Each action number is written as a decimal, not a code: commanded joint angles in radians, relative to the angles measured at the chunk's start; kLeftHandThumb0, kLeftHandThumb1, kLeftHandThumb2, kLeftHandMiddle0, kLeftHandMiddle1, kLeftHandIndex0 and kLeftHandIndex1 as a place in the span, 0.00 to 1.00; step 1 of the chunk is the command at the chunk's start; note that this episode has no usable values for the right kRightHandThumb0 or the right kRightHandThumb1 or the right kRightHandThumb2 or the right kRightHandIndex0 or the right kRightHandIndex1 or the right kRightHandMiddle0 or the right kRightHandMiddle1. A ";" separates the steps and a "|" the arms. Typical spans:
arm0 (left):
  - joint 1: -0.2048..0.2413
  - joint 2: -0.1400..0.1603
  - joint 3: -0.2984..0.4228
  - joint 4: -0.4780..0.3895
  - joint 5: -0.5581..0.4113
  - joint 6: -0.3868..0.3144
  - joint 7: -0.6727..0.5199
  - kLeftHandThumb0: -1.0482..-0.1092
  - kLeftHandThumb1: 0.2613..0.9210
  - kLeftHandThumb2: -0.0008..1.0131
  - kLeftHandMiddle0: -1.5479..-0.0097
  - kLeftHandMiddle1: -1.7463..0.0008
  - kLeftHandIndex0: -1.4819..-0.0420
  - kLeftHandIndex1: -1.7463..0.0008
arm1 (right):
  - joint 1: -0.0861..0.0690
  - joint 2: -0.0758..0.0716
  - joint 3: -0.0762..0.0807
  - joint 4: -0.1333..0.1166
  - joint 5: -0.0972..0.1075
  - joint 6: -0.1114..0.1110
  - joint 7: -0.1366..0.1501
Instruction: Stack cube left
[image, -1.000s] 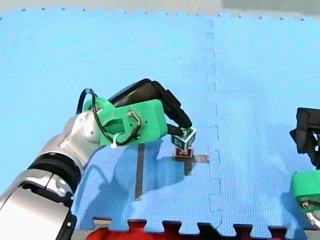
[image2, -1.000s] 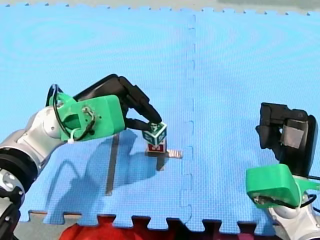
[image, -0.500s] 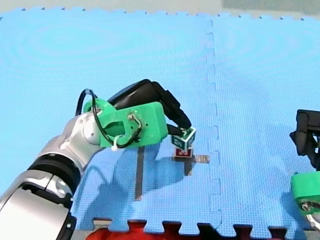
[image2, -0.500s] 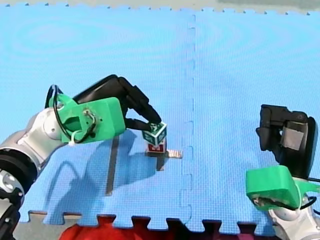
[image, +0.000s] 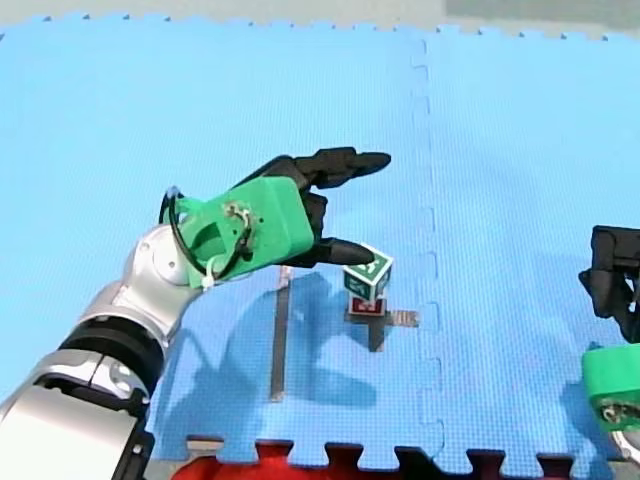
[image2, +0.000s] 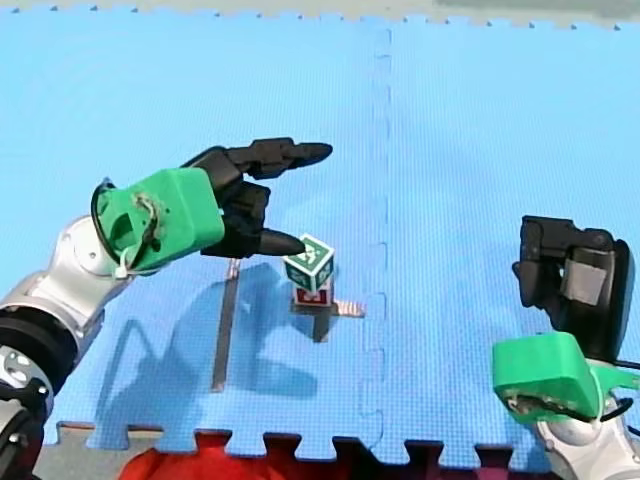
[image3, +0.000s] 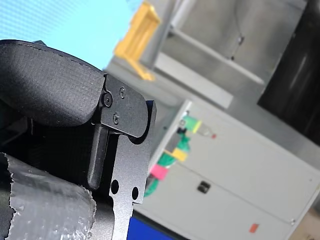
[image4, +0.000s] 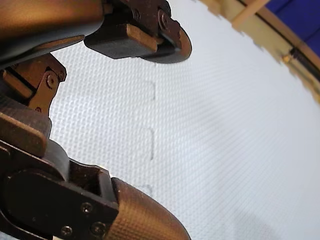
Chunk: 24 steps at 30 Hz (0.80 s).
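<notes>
- Left hand (image: 312, 205): wide and holding nothing, above the mat (image: 500, 150), just left of the cube stack.
- Lower finger (image: 345, 250) of the left hand: points at the green cube (image: 367, 273). Whether its tip touches the cube cannot be told.
- Green cube: sits on top of the red cube (image: 366, 306), turned a little out of line with it and apart from the other fingers.
- Red cube: stands on the mat at a cross of grey tape, near the seam between two mat tiles.
- Tape strip (image: 279, 345): a long grey line on the mat, left of the stack.
- Right hand (image2: 565, 275): at the right edge, well apart from the cubes, nothing in it. Whether it is wide or closed cannot be told.
</notes>
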 joint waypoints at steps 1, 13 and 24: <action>-0.009 0.004 0.019 -0.012 -0.019 -0.014 -0.009 0.00 0.82 0.00 0.52 0.00 0.83 0.99 | -0.011 -0.006 0.004 0.027 0.001 0.002 -0.008; -0.010 0.018 0.060 -0.049 -0.072 -0.093 -0.072 0.00 0.88 0.01 0.49 0.00 0.83 1.00 | -0.022 -0.013 0.017 0.085 0.011 0.012 -0.003; 0.041 0.073 0.135 0.020 -0.123 0.019 -0.086 0.00 0.89 0.01 0.45 0.00 0.83 0.99 | -0.028 -0.044 0.003 0.062 0.047 -0.029 0.044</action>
